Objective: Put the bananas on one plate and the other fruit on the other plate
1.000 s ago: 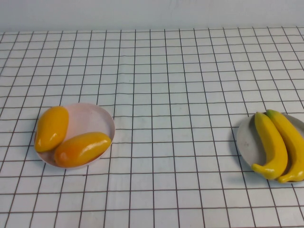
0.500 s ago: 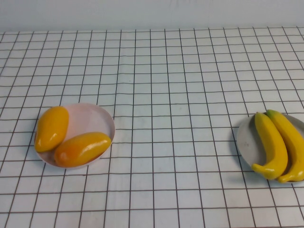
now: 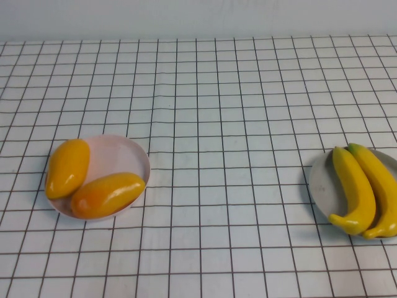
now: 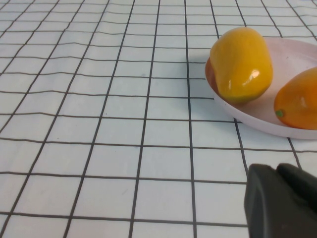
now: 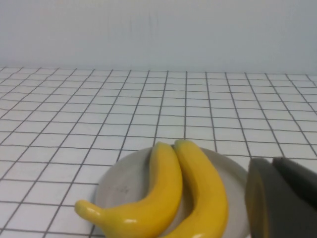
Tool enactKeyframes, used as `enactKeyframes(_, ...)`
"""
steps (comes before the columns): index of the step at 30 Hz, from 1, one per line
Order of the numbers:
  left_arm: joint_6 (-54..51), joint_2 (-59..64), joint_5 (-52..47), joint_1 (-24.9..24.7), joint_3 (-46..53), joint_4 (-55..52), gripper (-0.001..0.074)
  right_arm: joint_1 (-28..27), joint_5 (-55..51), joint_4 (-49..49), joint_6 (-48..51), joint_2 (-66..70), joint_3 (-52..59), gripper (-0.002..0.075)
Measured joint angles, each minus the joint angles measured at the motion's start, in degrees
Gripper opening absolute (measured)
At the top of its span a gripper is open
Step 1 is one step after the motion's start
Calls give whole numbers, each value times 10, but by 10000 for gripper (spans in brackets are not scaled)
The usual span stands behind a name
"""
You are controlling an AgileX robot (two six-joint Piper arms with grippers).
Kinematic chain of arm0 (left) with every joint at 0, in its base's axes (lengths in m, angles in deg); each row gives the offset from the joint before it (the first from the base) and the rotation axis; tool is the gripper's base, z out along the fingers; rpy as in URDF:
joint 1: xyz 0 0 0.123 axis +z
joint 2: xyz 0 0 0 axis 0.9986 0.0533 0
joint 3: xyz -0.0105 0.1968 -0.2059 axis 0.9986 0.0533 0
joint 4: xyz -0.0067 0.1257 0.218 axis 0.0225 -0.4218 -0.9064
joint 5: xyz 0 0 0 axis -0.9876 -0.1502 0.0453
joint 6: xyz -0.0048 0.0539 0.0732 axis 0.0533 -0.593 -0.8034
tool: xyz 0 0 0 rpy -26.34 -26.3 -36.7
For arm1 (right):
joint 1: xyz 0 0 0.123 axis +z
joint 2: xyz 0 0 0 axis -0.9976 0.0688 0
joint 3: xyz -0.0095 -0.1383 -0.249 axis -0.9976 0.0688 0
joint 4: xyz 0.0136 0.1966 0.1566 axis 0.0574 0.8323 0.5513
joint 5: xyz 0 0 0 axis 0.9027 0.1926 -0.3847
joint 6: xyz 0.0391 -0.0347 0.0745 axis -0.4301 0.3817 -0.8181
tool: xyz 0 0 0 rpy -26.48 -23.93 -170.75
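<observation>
Two grippers, nearest the robot's side and out of the high view: left gripper (image 4: 282, 201) low over the tabletop (image 3: 223, 124) just short of the pink plate (image 3: 121, 155), right gripper (image 5: 282, 198) beside the grey plate (image 3: 322, 183); jaws of both clenched, grasping nothing. Two mangoes (image 3: 107, 194) lie side by side on the pink plate, left. Two bananas (image 3: 355, 189) lie nested on the grey plate, right, kinds well apart. Sorting judged complete.
</observation>
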Motion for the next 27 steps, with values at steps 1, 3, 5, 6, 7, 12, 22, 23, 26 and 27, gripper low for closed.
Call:
enactKeyframes(1, 0, 0, 0, 0, 0, 0, -1, -7, -9, -6, -4, -6, 1, -15)
enactKeyframes(3, 0, 0, 0, 0, 0, 0, -1, -18, -33, -13, -11, -13, 1, -15)
enactKeyframes(5, 0, 0, 0, 0, 0, 0, -1, -24, -58, -13, -16, -13, 1, -15)
enactKeyframes(6, 0, 0, 0, 0, 0, 0, -1, -25, -72, -13, -16, -13, 1, -15)
enactKeyframes(7, 0, 0, 0, 0, 0, 0, -1, -25, -84, -11, -16, -13, 1, -15)
enactKeyframes(12, 0, 0, 0, 0, 0, 0, -1, -25, -131, 16, -16, -13, 2, -15)
enactKeyframes(22, 0, 0, 0, 0, 0, 0, -1, -25, -133, 26, -16, -13, 2, -15)
enactKeyframes(23, 0, 0, 0, 0, 0, 0, -1, -25, -133, 26, -16, -13, 2, -15)
enactKeyframes(26, 0, 0, 0, 0, 0, 0, -1, -25, -133, 26, -16, -13, 2, -15)
enactKeyframes(27, 0, 0, 0, 0, 0, 0, -1, -25, -133, 26, -16, -13, 2, -15)
